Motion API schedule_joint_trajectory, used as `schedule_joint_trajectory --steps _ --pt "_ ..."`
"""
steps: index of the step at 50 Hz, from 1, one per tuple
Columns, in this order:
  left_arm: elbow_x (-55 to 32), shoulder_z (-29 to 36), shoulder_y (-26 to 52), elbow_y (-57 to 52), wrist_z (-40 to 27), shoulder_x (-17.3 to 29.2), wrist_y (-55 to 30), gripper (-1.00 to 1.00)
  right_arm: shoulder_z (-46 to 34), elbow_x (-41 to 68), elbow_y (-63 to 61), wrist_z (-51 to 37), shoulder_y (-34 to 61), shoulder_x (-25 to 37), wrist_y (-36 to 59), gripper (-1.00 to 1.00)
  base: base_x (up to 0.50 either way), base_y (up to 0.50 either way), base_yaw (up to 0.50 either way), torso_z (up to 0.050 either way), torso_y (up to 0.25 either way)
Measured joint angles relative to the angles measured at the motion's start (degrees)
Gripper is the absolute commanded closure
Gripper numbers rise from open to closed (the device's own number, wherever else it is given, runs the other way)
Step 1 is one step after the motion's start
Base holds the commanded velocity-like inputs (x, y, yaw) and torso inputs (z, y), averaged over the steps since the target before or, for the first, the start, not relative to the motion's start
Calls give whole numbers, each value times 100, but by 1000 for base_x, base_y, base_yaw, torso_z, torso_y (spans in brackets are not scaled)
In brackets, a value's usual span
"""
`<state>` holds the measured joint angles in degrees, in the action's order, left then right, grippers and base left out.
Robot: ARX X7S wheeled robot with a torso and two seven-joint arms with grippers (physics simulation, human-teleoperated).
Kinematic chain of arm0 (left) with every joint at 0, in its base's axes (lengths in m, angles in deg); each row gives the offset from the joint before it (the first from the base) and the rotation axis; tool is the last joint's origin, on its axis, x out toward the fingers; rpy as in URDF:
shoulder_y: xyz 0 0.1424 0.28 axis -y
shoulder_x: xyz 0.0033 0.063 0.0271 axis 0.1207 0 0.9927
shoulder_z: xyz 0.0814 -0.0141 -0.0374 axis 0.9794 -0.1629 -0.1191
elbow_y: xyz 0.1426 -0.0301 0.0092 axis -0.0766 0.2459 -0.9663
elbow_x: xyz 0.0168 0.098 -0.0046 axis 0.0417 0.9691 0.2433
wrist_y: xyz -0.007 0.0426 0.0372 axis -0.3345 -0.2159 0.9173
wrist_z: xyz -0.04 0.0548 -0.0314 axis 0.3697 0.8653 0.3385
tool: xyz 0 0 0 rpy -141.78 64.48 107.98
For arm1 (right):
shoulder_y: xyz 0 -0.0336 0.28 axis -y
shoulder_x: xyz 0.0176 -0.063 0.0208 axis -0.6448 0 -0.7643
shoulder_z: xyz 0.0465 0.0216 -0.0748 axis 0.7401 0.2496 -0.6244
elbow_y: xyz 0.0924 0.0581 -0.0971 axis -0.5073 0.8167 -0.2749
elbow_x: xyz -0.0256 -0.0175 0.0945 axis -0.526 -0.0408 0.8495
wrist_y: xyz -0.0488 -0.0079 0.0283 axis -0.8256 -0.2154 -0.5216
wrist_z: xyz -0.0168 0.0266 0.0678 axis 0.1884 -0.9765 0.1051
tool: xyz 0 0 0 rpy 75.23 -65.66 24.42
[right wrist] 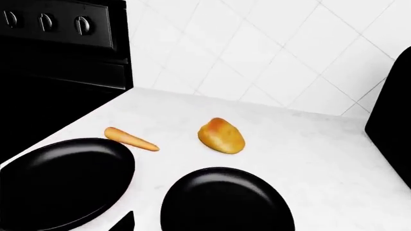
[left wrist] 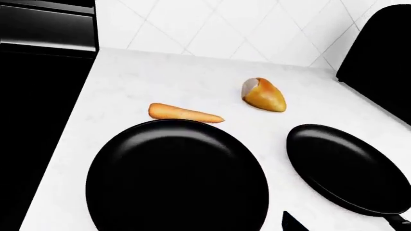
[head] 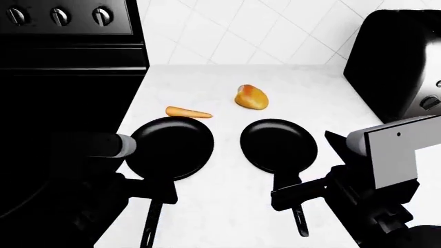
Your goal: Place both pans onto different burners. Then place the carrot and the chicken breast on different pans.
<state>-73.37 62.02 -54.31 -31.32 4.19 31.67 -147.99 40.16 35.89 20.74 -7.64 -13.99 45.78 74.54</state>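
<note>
Two black pans lie side by side on the white counter: the left pan [head: 171, 147] [left wrist: 176, 178] [right wrist: 61, 180] and the right pan [head: 279, 145] [left wrist: 350, 168] [right wrist: 224, 202], handles pointing toward me. The carrot [head: 188, 112] [left wrist: 183, 113] [right wrist: 130, 139] lies just behind the left pan's rim. The chicken breast [head: 251, 97] [left wrist: 264, 95] [right wrist: 222, 136] lies behind the gap between the pans. My left gripper [head: 153, 192] straddles the left pan's handle and my right gripper [head: 298, 195] the right pan's handle. Both look spread: one fingertip [left wrist: 292, 224] [right wrist: 125, 221] shows beside each pan. The burners' rings cannot be made out.
The black glass cooktop [head: 62, 103] borders the counter [head: 220, 206] on the left, with knobs [head: 60, 15] on its back panel. A tall black appliance [head: 396, 62] stands at the right back. A white tiled wall [head: 241, 31] closes the back.
</note>
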Motion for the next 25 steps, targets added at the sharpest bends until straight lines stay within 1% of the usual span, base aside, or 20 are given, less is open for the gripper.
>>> schedule_joint_trajectory --steps 6,12,25 --pt "-49 13 -68 9 -15 32 60 -100 -95 93 43 -165 -65 43 -84 -100 0 0 0 0 0" --pt "-5 20 -138 27 44 42 105 -100 -305 352 185 -557 -158 119 -273 -100 0 0 0 0 0" --pt "341 8 -338 100 444 34 175 -100 -831 620 557 -1273 -286 253 -503 -100 0 0 0 0 0"
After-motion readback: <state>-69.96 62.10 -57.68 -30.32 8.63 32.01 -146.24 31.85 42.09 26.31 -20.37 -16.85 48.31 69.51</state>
